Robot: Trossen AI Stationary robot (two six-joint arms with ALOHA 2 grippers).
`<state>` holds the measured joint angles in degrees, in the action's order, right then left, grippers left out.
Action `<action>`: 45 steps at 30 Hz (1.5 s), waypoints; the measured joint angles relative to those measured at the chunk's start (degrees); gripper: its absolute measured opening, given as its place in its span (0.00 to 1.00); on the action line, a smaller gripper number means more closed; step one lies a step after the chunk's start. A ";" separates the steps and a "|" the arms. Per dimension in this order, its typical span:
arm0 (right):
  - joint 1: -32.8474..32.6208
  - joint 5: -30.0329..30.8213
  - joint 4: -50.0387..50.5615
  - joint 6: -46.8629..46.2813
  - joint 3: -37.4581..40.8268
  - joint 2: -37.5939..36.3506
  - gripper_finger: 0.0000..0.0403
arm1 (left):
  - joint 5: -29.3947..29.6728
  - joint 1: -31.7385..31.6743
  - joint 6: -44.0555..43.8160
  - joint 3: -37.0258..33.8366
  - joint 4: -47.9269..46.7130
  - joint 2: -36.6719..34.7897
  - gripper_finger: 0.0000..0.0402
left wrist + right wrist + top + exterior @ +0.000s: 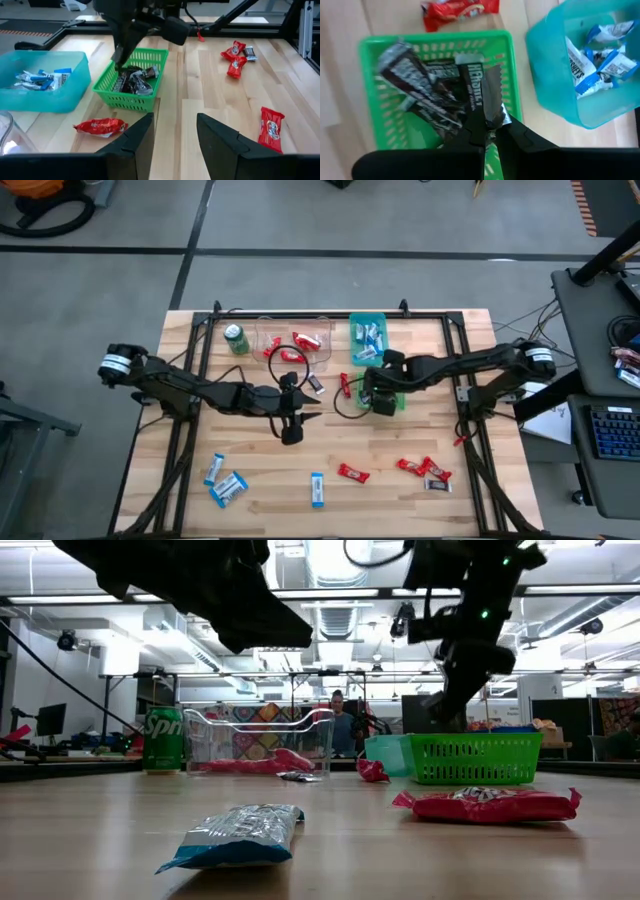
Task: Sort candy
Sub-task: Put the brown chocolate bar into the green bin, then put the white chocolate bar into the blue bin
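Candy is the job, three kinds going to three containers. Dark bar (pixel 482 97), silver-edged wrapper, is pinched at its end by the right gripper (pixel 490 134), fingers shut tight on it, hanging right over the green basket (pixel 507 75) at centre-right of the high view. Held there because that basket already carries the other dark bars (pixel 415 85), so release over it looks like the step in hand (my read, not yet dropped).

Just beside the basket, toward the top of the high view, sits the teal bin (pixel 367 330) with the blue-and-white candy (pixel 607 62) inside. To its left in the high view is the clear bin (pixel 295 342) with red bars (pixel 305 340) in it. One kind per container.

Left gripper (pixel 291 430) hovers at centre of the high view, fingers (pixel 140 142) apart and holding nothing, pointing toward the basket side (left wrist view shows bare wood between them). Probably between picks.

Loose pieces left to sort:
- blue-and-white ones (pixel 228 488) at lower left of the high view, one more (pixel 317 488) near bottom centre
- red ones (pixel 352 473) lower centre and a cluster (pixel 420 468) lower right, with a small dark piece (pixel 437 485) touching that cluster
- red bar (pixel 100 126) lying just beside the basket

Green drink can (pixel 236 339) stands upright left of the clear bin, not candy. Roughly half done, I'd say.
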<state>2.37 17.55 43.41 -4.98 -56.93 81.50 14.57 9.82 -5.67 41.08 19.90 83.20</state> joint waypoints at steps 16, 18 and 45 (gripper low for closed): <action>1.03 1.01 -2.16 0.49 0.00 1.80 0.21 | -0.02 0.00 -1.76 -0.04 -0.98 0.96 0.33; 1.03 1.98 -2.38 0.47 0.00 1.80 0.22 | -0.02 0.00 -2.21 -0.04 -1.11 0.96 0.33; -8.89 0.46 -3.89 -11.90 0.04 -5.18 0.23 | -2.14 7.04 -39.39 18.17 -62.36 6.33 0.32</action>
<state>-6.52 18.01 39.52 -16.88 -56.88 76.32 12.43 16.86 -45.06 59.25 -42.47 89.53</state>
